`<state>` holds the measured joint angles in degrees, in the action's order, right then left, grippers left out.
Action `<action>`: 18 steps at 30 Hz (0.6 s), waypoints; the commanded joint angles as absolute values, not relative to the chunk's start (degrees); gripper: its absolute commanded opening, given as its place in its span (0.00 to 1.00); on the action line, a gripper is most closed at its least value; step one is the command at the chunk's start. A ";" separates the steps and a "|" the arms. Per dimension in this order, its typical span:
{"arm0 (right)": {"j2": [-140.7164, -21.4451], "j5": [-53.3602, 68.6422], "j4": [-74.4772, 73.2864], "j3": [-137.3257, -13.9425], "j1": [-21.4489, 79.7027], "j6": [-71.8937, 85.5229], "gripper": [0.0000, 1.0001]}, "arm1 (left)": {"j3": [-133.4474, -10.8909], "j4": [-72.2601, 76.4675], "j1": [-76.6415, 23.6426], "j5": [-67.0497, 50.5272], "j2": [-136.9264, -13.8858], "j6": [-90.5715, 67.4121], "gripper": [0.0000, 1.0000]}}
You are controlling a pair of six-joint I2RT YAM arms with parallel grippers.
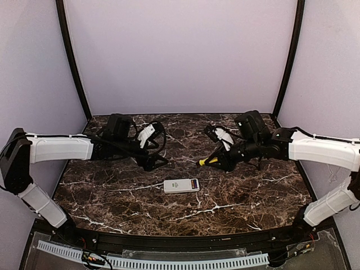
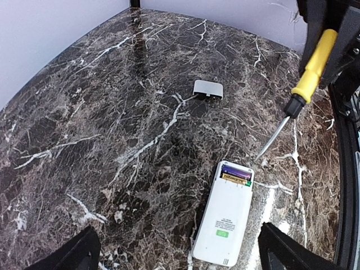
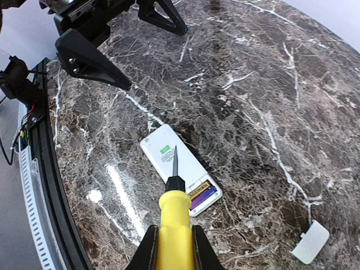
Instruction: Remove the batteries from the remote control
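My right claw (image 3: pixel 172 243) is clamping the yellow screwdriver (image 3: pixel 174 211); my left claw (image 2: pixel 181 254) is gaping empty. The batteries (image 3: pixel 201 195) are lying snug in the remote control (image 3: pixel 171 157): likely light, slick, best pried at one end.

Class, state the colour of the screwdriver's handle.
Yellow; the screwdriver shows best in the right wrist view.

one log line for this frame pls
remote control: face down, compartment open | batteries: both seated | cover: off, lying apart | right gripper: shut on screwdriver, tip near batteries | left gripper: open, empty
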<state>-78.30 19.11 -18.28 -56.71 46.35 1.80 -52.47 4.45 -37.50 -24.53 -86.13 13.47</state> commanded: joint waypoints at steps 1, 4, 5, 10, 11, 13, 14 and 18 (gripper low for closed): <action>-72.49 13.11 -12.90 -52.31 45.72 2.60 0.00 | -58.30 3.63 -35.32 -34.60 -90.95 10.01 0.99; -71.24 14.10 -12.56 -50.81 44.35 2.32 0.00 | -56.73 7.30 -35.37 -34.33 -93.08 10.69 0.99; -71.31 14.45 -12.64 -50.58 44.00 2.20 0.00 | -55.93 8.20 -35.44 -33.95 -93.78 11.86 0.98; -71.87 15.12 -12.45 -49.85 42.83 1.53 0.00 | -53.13 9.16 -39.56 -21.35 -93.31 21.30 0.99; -71.94 15.22 -12.26 -49.76 42.64 1.50 0.00 | -50.94 12.11 -40.39 -19.02 -91.84 23.69 0.99; -72.19 15.35 -11.92 -49.66 42.25 1.25 0.00 | -48.15 17.09 -41.38 -12.81 -90.10 22.35 0.99; -72.24 15.11 -11.81 -49.66 42.07 1.23 0.00 | -47.57 18.13 -41.30 -11.59 -89.87 21.02 0.99; -71.95 14.76 -11.36 -49.29 41.38 1.21 0.00 | -52.09 13.55 -36.76 -26.70 -92.92 14.92 0.99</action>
